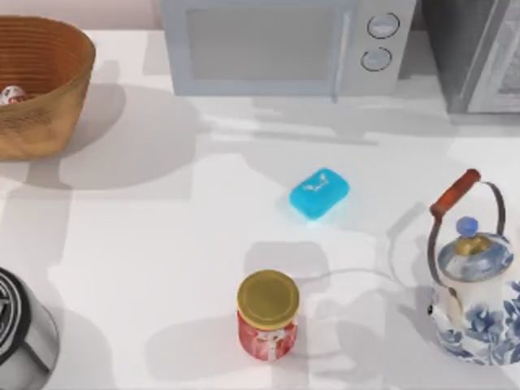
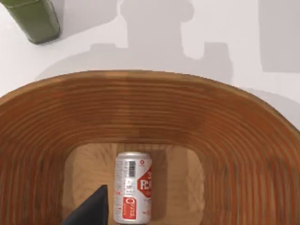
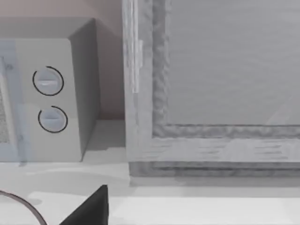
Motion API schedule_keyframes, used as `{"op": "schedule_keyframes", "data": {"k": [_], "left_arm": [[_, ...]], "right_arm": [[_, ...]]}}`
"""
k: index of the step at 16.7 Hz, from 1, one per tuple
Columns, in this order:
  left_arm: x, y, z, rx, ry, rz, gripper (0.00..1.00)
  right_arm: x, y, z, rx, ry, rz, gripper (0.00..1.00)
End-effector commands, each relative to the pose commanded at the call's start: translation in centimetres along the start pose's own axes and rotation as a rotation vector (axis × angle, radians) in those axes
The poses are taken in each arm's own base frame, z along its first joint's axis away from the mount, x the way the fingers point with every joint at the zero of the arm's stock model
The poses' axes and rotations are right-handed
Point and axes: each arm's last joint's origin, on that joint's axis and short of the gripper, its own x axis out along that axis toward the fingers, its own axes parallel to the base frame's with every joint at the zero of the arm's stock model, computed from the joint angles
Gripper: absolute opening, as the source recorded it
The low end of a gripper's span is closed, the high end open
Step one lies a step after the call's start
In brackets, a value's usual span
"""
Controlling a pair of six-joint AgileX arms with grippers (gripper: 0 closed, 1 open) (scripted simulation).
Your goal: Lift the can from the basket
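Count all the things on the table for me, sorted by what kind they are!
Baskets: 1, the basket
Cans: 1, the can lying in the basket
Jars: 1, the red jar
Kettles: 1, the kettle
Soaps: 1, the blue soap
Microwaves: 1, the microwave
Green bottles: 1, the bottle
Containers: 1, the silver-and-black container
Cabinets: 1, the grey cabinet
Total: 9

My table is plain white. At ten o'clock the ribbed orange-brown wicker basket holds a small silver can with a red-and-white label. At six o'clock stands a red glass jar with a gold lid. Near centre lies a bright blue soap bar. At four o'clock, a white kettle with blue flowers.
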Motion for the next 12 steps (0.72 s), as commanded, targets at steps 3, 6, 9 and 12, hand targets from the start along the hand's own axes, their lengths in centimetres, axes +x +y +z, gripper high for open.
{"op": "schedule_keyframes", "data": {"k": [3, 6, 9, 12], "left_arm": [[6.8, 1.6, -0.4, 0.011, 0.18, 0.006, 1.0], [12.2, 3.1, -1.7, 0.018, 0.335, 0.009, 1.0], [15.8, 4.0, -3.1, 0.025, 0.44, 0.009, 1.0], [16.8, 4.2, -3.6, 0.029, 0.474, 0.009, 1.0]], "right_arm": [[0.0, 0.0, 0.0, 0.0, 0.0, 0.0, 1.0], [0.0, 0.0, 0.0, 0.0, 0.0, 0.0, 1.0], [0.0, 0.0, 0.0, 0.0, 0.0, 0.0, 1.0], [0.0, 0.0, 0.0, 0.0, 0.0, 0.0, 1.0]]}}
